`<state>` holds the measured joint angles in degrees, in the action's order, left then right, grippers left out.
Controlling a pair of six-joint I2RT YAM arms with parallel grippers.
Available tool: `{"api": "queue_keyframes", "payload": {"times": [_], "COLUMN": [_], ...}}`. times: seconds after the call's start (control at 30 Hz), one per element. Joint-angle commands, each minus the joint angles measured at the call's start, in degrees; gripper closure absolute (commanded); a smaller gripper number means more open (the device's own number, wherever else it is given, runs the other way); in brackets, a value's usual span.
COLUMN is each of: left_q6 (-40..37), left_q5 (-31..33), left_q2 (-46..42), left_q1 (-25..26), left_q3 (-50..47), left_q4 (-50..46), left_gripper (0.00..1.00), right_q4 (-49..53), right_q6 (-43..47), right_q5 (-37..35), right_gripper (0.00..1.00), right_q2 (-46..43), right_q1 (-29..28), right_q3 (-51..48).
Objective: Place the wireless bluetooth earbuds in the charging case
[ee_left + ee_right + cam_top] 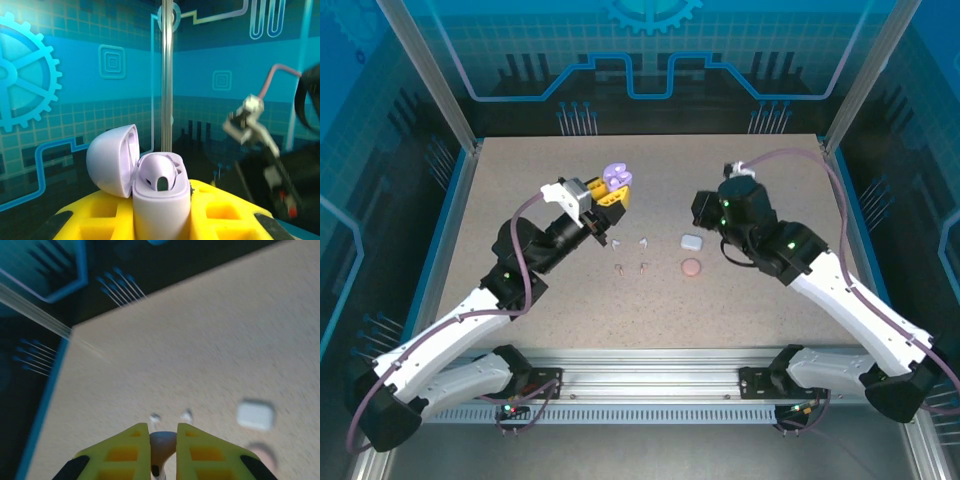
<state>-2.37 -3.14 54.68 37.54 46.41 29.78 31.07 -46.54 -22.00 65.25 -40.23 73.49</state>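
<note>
To the left, the left gripper (609, 197) is clamped on the open purple charging case (618, 177), held above the table (520, 200); loose earbuds (643, 241) lie mid-table near the white case (692, 241) and pink case (692, 268), while at the right the right gripper (163, 432) pinches one pale earbud (162, 444).

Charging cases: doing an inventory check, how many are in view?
3: the open purple case in the left gripper; the white case and the pink case on the table.
</note>
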Motion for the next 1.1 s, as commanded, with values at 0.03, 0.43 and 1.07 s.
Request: {"api": "queue_keyframes", "payload": {"times": [0.03,0.43,1.07], "left_q6": [1.14,1.39,0.89], "left_q5": [-3.19,-3.89,-4.16], "left_q2": [0.60,0.87,1.84], "left_q1": [-0.36,-0.27,0.36], "left_q3": [2.24,1.71,1.49], "left_q4": [-0.60,-0.95,-1.74], "left_gripper": [1.00,1.00,1.00], "right_q4": [-5.14,-9.77,-4.93], "right_q6": [10.66,19.20,23.06], "right_q5": [6.09,21.85,25.47], "right_gripper": [0.86,0.86,0.87], "right_q2": [0.81,5.52,11.52], "right_q1": [1.05,1.03,-4.02], "right_q3": [8.06,19.55,24.45]}}
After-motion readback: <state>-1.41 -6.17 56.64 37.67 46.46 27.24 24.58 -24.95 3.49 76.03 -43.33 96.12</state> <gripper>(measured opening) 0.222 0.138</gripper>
